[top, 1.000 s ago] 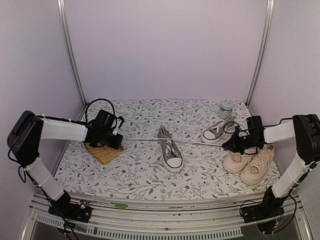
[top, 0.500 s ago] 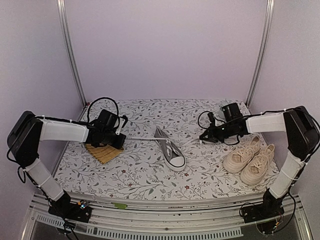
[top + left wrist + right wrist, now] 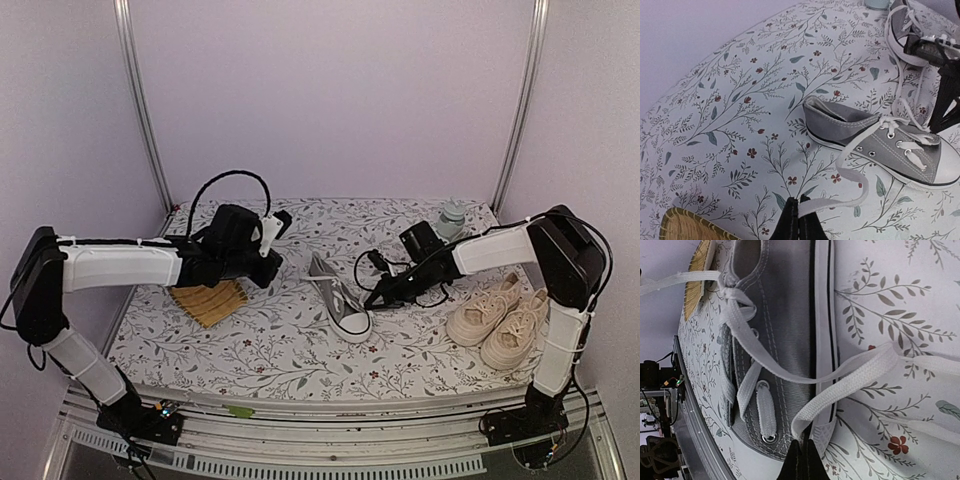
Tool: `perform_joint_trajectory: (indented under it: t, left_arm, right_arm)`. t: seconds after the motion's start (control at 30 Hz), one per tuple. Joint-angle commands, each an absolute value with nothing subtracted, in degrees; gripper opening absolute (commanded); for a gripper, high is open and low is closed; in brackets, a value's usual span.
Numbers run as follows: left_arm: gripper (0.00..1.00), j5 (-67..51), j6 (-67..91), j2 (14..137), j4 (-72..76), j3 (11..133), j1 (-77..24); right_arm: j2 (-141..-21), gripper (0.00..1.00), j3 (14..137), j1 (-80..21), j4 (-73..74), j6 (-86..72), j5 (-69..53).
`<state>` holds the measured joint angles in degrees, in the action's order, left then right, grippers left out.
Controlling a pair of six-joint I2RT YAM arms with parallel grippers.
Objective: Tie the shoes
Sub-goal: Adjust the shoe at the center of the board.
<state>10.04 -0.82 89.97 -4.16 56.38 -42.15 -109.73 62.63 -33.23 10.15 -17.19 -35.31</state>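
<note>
One small grey shoe (image 3: 340, 300) (image 3: 890, 142) (image 3: 775, 340) lies in the middle of the table, its white toe cap toward the near edge. My left gripper (image 3: 270, 268) (image 3: 800, 201), just left of its heel, is shut on one white lace end (image 3: 855, 172), which curves slackly back to the eyelets. My right gripper (image 3: 376, 298) (image 3: 803, 442) is beside the toe, shut on the other lace end (image 3: 855, 375), which loops over the sole. The second grey shoe (image 3: 905, 25) sits behind the right arm. The cream pair (image 3: 500, 315) stands at the right.
A woven straw mat (image 3: 208, 300) (image 3: 685, 225) lies under the left arm. A small pale green jar (image 3: 452, 215) stands at the back right. Metal frame posts (image 3: 140, 110) rise at both back corners, and walls close in the sides.
Both arms have swung inward to the middle grey shoe, each still holding its lace end. The laces, stretched tight a second ago, now hang slack. The shoe has shifted slightly.
</note>
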Motion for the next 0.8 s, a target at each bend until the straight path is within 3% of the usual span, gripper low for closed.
perform_joint_trajectory:
  t: [0.0, 0.37, 0.7, 0.77]
  left_arm:
    - [0.0, 10.82, -3.48, 87.76, -0.63, 58.07, -44.11]
    - [0.0, 11.72, -4.54, 85.82, 3.42, 57.28, -45.3]
    - [0.0, 10.15, -6.6, 86.9, 7.1, 58.62, -46.53]
    - [0.0, 9.58, -8.04, 86.75, 9.31, 58.1, -47.19]
  right_arm:
    - [-109.75, 0.01, 64.22, -35.45, 11.26, -14.1, -38.08]
    - [-106.65, 0.01, 63.72, -35.25, 7.76, -16.39, -46.07]
    - [-101.02, 0.01, 62.66, -31.82, 22.47, -10.1, -35.87]
    - [-99.43, 0.05, 62.2, -31.83, 25.0, -9.04, -34.07]
